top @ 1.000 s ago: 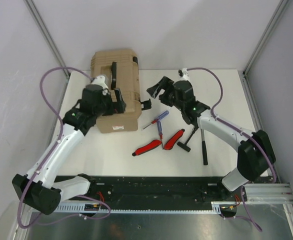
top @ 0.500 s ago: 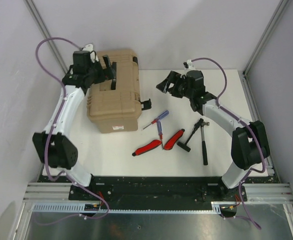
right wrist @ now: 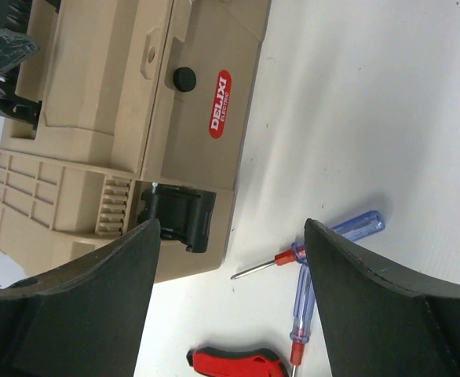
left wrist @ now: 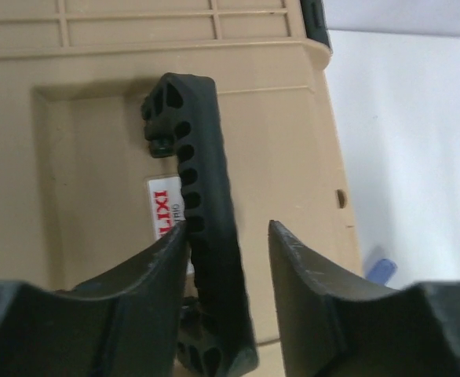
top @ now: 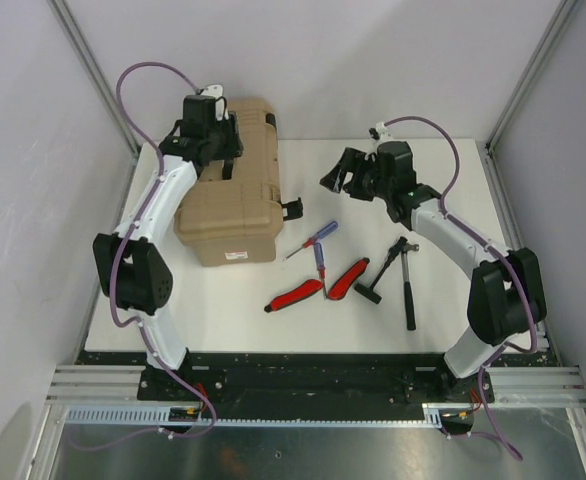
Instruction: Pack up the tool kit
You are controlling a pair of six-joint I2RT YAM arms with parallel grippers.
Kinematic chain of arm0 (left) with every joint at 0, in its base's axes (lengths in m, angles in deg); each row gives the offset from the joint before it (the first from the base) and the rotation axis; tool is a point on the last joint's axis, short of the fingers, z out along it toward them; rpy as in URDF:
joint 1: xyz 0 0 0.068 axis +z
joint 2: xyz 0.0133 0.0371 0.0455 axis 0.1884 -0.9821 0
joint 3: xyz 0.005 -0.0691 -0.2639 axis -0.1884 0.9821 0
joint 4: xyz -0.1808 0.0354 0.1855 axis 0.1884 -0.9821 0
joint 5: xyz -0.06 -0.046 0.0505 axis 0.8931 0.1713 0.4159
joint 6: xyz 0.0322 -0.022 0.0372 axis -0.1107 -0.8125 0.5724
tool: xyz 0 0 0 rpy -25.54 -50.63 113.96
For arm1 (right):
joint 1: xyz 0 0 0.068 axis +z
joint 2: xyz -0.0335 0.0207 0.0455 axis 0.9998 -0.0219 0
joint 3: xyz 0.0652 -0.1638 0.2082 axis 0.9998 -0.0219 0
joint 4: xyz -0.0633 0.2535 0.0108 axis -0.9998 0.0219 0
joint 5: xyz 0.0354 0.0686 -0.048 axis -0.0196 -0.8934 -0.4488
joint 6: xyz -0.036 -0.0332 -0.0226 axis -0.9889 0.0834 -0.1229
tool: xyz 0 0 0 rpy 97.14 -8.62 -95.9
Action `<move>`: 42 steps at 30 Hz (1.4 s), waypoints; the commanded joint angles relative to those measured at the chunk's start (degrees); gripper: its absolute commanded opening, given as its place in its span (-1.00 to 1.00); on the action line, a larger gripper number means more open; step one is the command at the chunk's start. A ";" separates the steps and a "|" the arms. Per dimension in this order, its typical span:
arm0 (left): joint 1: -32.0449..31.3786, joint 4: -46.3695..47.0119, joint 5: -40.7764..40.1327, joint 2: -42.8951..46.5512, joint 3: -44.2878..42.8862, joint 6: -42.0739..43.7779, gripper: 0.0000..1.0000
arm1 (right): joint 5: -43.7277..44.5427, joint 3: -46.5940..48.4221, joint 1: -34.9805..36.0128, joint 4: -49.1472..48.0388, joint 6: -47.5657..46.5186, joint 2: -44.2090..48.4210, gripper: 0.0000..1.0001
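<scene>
Two arms reach over a white table [top: 453, 200]. At the left stands the toolbox [top: 235, 215], a tan block of hard moulded plastic with ribbed panels, closed. Its lid handle [left wrist: 202, 196] is a black arched bar with a row of oval holes down its side. The left gripper [left wrist: 228, 234] sits over this handle with its jaws parted around it. One dark, scuffed finger [left wrist: 155, 271] touches the bar, and the other stands just clear, so nothing is clamped. A black latch [right wrist: 179, 216] juts from the box's right wall, below a red oval label [right wrist: 220, 104].

Right of the box, loose on the table, lie two curved tools [top: 295, 294] with glossy red grips. Next come two slim screwdrivers [top: 321, 233] with clear blue handles and red collars, crossed. The right gripper [right wrist: 231, 226] hangs above the table near the box's right side, spread wide and holding nothing. Furthest right lie two black hammers [top: 405, 290], thin-shafted, their heads at opposite ends.

Half a second earlier the left gripper was off the lid's left edge; it has since swung right onto the handle, and its jaws have narrowed. The right gripper has shifted slightly to the right. The box and the loose tools lie where they lay.
</scene>
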 commanded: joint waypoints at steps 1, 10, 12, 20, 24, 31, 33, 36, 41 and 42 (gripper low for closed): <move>-2.05 1.63 -1.21 0.57 0.73 6.21 -0.20 | 2.27 2.04 0.55 2.99 -1.76 4.43 0.56; -6.04 0.51 2.21 4.34 6.12 17.00 -0.99 | 4.36 0.29 1.40 2.50 0.17 6.47 0.54; -6.24 0.45 4.93 6.27 7.86 18.50 -1.00 | 4.53 0.10 1.57 1.99 1.69 6.29 0.54; -6.48 0.54 9.34 14.69 15.34 12.76 -1.00 | 1.72 -2.19 0.35 -5.95 14.71 1.53 0.68; -6.52 0.49 9.26 17.83 18.23 9.59 -0.51 | -2.24 -6.21 -1.14 -20.12 22.86 -1.89 0.87; -6.38 0.43 4.38 19.41 12.19 5.70 0.96 | -7.52 -8.09 -2.30 -45.07 40.33 -13.88 0.99; -6.26 0.43 2.48 19.82 9.73 4.85 0.98 | -7.01 -8.12 -2.06 -51.62 44.78 -17.10 0.99; -5.30 0.39 -1.40 21.27 7.90 2.43 0.99 | -4.98 -8.14 -1.77 -59.96 51.27 -21.93 0.99; 0.75 0.43 -10.89 27.19 15.47 -12.08 0.99 | 0.66 -8.05 -0.92 -73.24 61.80 -30.11 0.99; 2.65 0.36 -10.31 27.88 17.64 -14.42 0.99 | 1.75 -7.97 -0.64 -74.86 63.39 -31.31 0.99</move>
